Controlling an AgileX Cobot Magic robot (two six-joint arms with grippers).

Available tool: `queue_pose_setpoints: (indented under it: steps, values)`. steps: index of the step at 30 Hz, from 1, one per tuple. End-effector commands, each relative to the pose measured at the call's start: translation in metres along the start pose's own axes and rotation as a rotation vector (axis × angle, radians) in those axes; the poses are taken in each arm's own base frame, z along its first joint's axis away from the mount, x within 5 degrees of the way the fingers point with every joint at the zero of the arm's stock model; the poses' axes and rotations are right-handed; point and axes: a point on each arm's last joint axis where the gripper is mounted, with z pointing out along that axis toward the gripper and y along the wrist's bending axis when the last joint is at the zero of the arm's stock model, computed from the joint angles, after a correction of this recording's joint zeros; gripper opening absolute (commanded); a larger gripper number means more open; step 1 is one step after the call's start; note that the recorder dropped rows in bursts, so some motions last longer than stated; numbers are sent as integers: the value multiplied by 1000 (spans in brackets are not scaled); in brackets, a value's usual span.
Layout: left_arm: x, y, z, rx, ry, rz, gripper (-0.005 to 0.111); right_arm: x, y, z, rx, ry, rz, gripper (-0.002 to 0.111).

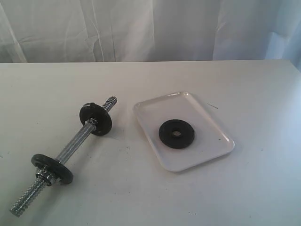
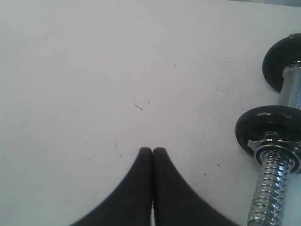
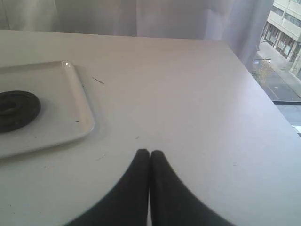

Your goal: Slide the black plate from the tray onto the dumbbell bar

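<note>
Over black plate (image 1: 176, 134): open; only tray (image 1: 203, 113) low rim around it.
Between tray and dumbbell bar (image 1: 72, 147): bare table (image 1: 124, 141), passable.
Bar ends, far and near: threads exposed beyond 2 mounted discs (image 1: 95, 119).

White curtain (image 1: 141, 28) hanging behind white surface (image 1: 263, 188); window (image 3: 282, 70) past curtain edge showing bldg (image 3: 288, 19) & street (image 3: 277, 82) outside, daylight coming thru.

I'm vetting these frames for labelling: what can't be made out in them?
Exterior view: neither gripper is in frame; the dumbbell bar has blurred threads and nuts.
Left wrist view: right and bottom edges cut off the bar; the left gripper shows only its shut tips.
Right wrist view: the left edge cuts the tray and the black plate; the right gripper shows only its shut tips.
</note>
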Motion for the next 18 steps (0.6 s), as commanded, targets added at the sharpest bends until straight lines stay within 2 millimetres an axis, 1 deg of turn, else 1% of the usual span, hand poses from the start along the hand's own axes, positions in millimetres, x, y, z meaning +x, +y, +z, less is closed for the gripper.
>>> queue_pose_setpoints:
  steps: [1,4,6,7,8,9,10,11,14,15,16,18]
  values:
    - [-8,2,0,-17,-104,-14,0,0,0,0,6,-16,-12,0]
    - [-18,2,-2,-14,-211,-106,0,0,0,0,6,-16,-12,0]
    - [-23,2,-3,8,-265,-257,0,0,0,0,6,-16,-12,0]
    - [-25,3,-4,28,-294,-384,0,0,0,0,6,-16,-12,0]
    - [-25,3,-4,34,-299,-426,0,0,0,0,6,-16,-12,0]
    - [-26,3,-4,45,-303,-505,0,0,0,0,6,-16,-12,0]
    - [-26,3,-4,50,-302,-537,0,0,0,0,6,-16,-12,0]
    - [-26,3,-4,62,-299,-615,0,0,0,0,6,-16,-12,0]
    - [-28,2,-5,70,-292,-629,0,0,0,0,6,-16,-12,0]
    - [-40,-1,-12,81,-296,-592,0,0,0,0,6,-16,-12,0]
    - [-54,-3,-19,80,-290,-515,0,0,0,0,6,-16,-12,0]
    - [-98,-8,-34,61,-296,-319,0,0,0,0,6,-16,-12,0]
